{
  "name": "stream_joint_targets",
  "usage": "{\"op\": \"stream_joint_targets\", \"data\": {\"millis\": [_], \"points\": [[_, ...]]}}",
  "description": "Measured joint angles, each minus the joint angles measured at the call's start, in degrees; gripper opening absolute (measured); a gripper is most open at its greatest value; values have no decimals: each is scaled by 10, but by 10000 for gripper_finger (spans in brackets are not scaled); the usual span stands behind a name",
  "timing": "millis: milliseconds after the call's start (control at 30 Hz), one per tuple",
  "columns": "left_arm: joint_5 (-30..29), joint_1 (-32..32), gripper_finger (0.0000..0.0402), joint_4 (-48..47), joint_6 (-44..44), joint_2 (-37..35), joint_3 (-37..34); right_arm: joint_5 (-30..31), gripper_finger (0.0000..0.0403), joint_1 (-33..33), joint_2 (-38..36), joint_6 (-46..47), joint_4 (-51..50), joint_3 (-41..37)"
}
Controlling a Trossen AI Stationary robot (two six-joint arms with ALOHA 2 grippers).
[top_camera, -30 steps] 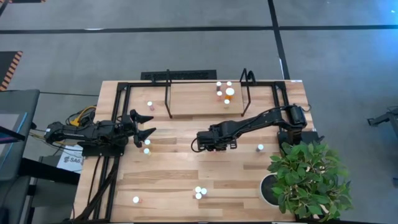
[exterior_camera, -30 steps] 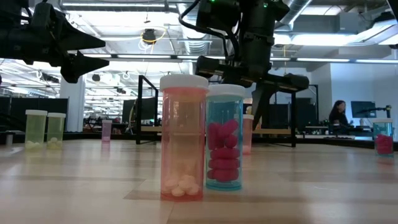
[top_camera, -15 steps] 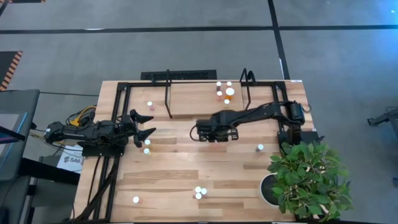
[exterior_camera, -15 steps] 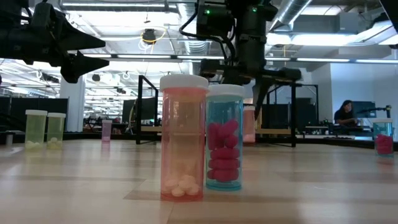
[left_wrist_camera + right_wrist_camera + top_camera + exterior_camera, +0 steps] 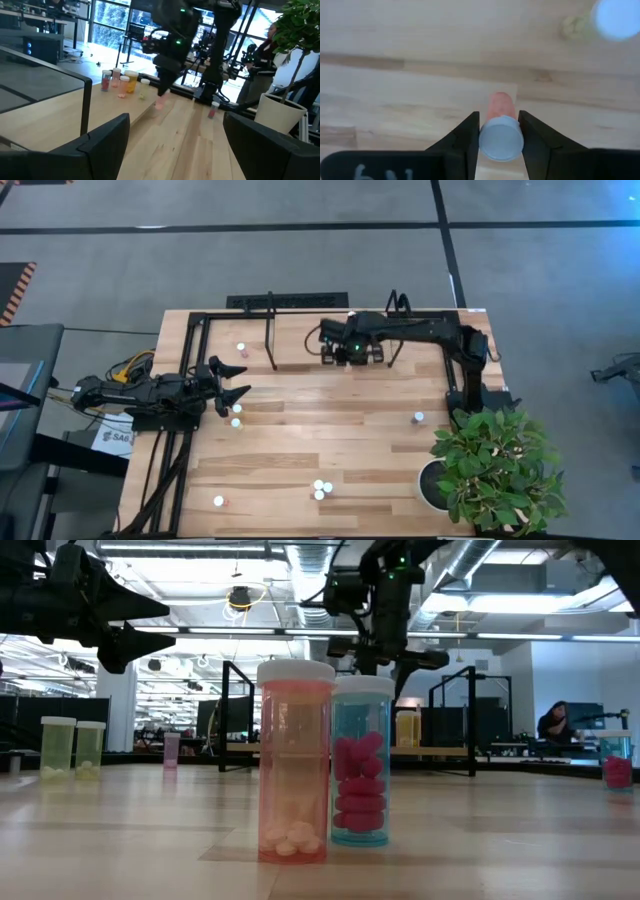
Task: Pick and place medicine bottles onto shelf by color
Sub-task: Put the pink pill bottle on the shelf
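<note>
- Fingers of your right gripper [image 5: 500, 131] pinch a pink white-capped medicine bottle [image 5: 500, 136] just in front of the light wooden black-framed shelf [image 5: 300, 345].
- Your left gripper [image 5: 232, 387]: fingers spread, waiting at table's left edge.

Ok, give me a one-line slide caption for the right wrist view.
Right gripper clamps a white-capped pink bottle just in front of the light wooden shelf board.
</note>
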Motion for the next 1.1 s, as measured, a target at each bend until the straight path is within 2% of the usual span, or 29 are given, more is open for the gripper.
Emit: {"op": "stream_joint_targets", "data": {"millis": [433,633,967,1100], "points": [[0,0,311,0,0,0,0,9,134,-69,0,-61,32,0],[0,0,311,0,0,0,0,36,134,-71,0,-57,31,0],[0,0,311,0,0,0,0,43,134,-70,0,-56,34,0],[0,0,311,0,0,0,0,39,135,-70,21,-56,41,0]]}}
